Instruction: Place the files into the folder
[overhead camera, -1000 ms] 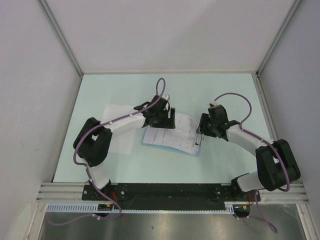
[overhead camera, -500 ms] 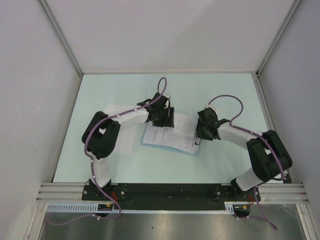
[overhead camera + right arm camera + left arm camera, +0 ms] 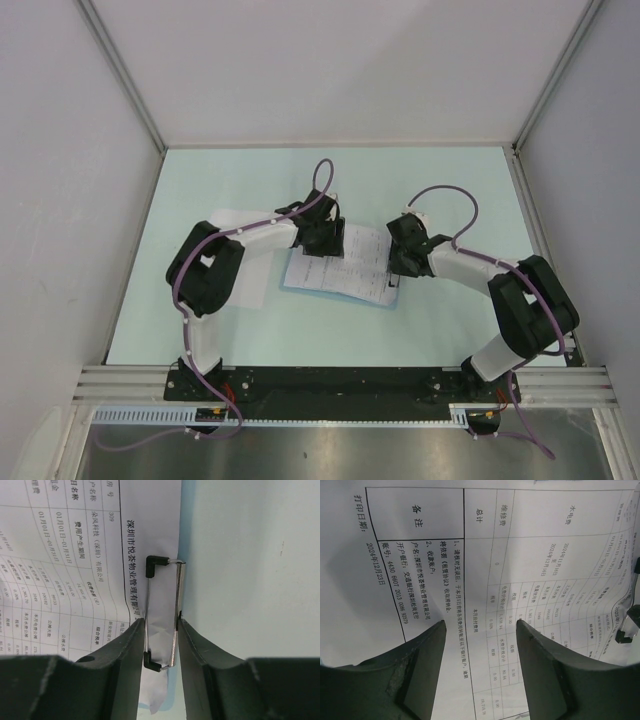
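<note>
At the far left a loose white sheet lies flat on the desk, partly under the left arm and outside the folder. It looks blank from above, so I take it for one of the files not yet put away. Next along, the left claw hangs low over the printed files. In its own camera the left claw stands wide, with nothing between its fingers and only the files with their tables beneath. These printed pages lie squarely on the pale-blue folder, whose edge peeps out at the near left corner. I cannot tell whether they are already under its cover or merely resting on top. At the right edge of the stack the right claw has come down low. Seen close, the right claw is drawn narrow about a wire clip at the margin of the files, a fingertip hard against the wire on either side. I cannot tell whether it truly pinches the clip. I judge the job partway done: the printed pages are gathered at the folder, while securing them and bringing in the stray sheet remain.
</note>
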`<act>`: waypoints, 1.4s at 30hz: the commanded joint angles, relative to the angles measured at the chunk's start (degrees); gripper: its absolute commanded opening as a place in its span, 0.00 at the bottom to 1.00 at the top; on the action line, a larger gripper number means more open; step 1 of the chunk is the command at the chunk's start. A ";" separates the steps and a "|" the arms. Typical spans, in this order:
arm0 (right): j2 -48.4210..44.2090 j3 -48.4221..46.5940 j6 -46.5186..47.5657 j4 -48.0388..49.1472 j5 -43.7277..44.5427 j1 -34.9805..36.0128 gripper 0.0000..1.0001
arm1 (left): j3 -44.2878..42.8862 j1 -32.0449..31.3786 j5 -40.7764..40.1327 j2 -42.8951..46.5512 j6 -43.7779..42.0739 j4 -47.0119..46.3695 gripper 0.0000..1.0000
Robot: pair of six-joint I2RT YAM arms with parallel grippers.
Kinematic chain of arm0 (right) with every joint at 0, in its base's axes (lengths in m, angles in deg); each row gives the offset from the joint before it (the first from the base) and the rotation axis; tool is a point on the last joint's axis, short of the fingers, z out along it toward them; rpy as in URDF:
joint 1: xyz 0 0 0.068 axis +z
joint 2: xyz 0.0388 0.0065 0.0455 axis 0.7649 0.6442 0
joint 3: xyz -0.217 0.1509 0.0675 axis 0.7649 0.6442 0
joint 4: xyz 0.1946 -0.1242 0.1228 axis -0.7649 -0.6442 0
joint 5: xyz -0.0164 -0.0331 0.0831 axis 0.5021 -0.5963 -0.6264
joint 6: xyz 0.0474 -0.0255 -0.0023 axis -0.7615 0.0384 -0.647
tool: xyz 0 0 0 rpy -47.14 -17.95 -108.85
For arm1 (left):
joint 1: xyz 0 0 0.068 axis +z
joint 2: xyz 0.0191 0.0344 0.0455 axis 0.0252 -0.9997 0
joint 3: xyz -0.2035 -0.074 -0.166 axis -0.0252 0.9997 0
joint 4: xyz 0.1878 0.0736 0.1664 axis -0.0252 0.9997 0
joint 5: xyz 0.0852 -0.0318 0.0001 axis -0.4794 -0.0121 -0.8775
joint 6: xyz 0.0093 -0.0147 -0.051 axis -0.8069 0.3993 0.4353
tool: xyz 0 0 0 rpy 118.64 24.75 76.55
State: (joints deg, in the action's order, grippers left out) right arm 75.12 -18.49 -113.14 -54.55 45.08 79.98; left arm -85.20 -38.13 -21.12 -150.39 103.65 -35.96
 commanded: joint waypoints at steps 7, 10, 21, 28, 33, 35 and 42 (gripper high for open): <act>0.15 -3.72 2.68 -1.08 4.73 1.38 0.41 | 2.02 -0.23 -0.78 0.15 0.56 -2.10 0.65; 1.38 -3.89 2.77 -0.29 3.42 1.29 0.44 | 2.10 -0.14 -0.87 0.32 0.56 -2.10 0.64; 4.99 -4.16 1.37 -0.55 3.93 0.94 0.40 | 2.72 -0.14 -1.49 1.20 0.29 -1.58 0.64; 5.87 -4.16 -0.30 -3.62 6.13 2.17 0.38 | 1.05 -0.23 -0.78 4.89 0.73 -0.08 0.66; 7.27 -4.16 -1.53 -5.20 7.10 2.34 0.40 | -0.09 -0.23 -1.22 6.74 1.70 0.27 0.69; 7.36 -4.16 -1.79 -5.47 7.98 2.70 0.40 | -0.27 -0.23 -1.40 6.39 2.05 -0.25 0.69; 4.03 -3.81 0.48 -4.86 7.81 2.61 0.55 | -0.09 -0.23 -1.75 3.49 2.93 -0.87 0.69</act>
State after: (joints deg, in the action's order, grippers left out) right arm 80.10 -22.93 -113.19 -57.35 52.53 82.56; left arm -83.95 -38.18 -21.65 -146.67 105.33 -36.00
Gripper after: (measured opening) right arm 0.477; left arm 0.691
